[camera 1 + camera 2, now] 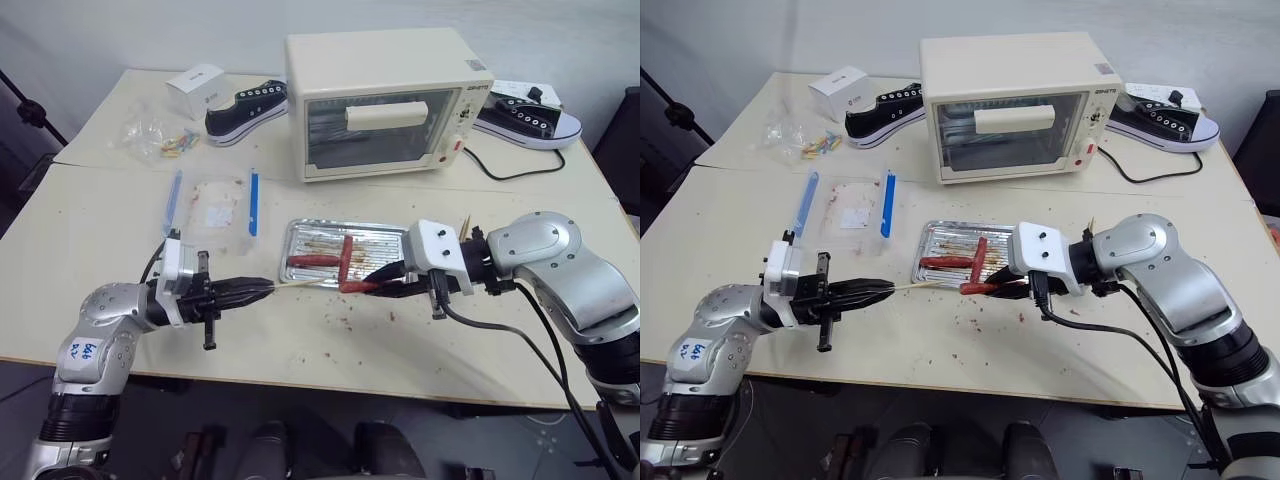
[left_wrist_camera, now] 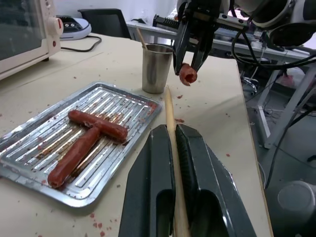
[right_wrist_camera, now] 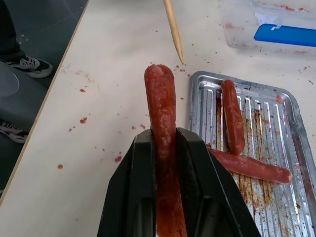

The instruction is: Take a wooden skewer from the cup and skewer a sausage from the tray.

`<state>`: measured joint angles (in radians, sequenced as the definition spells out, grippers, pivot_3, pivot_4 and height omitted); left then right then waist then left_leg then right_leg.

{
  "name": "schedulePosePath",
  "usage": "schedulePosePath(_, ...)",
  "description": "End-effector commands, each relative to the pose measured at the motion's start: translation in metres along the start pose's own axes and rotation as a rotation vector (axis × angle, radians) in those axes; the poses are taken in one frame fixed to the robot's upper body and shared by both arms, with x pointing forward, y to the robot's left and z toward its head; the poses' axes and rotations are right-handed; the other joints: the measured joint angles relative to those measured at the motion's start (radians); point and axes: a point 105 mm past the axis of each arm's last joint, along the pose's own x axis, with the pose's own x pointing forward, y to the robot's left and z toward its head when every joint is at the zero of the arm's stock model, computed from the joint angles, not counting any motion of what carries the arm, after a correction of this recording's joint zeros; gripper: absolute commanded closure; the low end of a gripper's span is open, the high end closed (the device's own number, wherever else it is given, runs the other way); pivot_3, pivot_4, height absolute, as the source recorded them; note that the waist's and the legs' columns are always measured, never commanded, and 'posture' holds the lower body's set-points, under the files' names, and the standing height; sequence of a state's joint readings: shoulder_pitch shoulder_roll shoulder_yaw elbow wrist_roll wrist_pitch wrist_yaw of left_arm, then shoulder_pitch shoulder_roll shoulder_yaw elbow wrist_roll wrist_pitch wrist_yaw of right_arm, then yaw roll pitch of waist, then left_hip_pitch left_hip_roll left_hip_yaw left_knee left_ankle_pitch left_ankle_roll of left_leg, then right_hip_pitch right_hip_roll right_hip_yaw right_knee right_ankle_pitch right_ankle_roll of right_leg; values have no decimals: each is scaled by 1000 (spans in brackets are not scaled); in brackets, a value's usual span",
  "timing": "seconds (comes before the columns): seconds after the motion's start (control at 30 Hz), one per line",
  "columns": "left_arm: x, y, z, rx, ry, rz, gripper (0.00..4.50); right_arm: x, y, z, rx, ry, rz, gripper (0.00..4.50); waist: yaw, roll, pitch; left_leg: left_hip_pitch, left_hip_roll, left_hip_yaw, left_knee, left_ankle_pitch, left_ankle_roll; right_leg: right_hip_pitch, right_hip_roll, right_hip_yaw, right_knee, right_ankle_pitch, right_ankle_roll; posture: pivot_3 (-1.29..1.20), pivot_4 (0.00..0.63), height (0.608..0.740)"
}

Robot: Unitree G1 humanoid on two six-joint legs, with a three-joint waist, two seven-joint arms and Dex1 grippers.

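Left gripper [image 1: 262,287] clamped on wooden skewer [image 1: 300,284], tip aimed at sausage [image 1: 362,285] pinched in right gripper [image 1: 385,281], both held just above the table at the near edge of tray [image 1: 298,234], two sausages [image 1: 322,260] crossed on the tray, cup [image 2: 156,68] beyond it.

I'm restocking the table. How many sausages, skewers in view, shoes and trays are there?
Sausages: 3, one in the right gripper, two on the tray
Skewers: 2, one in the left gripper, one in the cup
Shoes: 2
Trays: 1
Total: 8
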<state>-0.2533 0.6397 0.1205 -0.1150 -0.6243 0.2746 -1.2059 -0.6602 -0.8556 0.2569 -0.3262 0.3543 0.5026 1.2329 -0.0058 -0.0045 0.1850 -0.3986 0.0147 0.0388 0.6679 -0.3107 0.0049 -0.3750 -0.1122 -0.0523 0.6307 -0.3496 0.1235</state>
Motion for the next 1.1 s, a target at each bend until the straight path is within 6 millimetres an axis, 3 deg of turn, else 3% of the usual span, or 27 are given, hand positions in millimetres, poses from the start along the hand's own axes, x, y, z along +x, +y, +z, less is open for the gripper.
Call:
schedulePosePath(0.03,6,-8,11,27,-9,-55,4500,-9,-5,7,-39,10,-35,3862,1,0,0,0,0,0,0,0,0,0,0,0,0,0,0,0,150,740)
schedulePosePath(0.7,14,-9,9,15,-6,-53,4500,0,-5,6,-17,7,-37,3862,2,0,0,0,0,0,1,0,0,0,0,0,1,0,0,0,150,740)
schedulePosePath(1.1,10,-6,9,13,-4,-34,4500,-5,-6,0,-7,26,-50,3862,1,0,0,0,0,0,1,0,0,0,0,0,1,0,0,0,150,740)
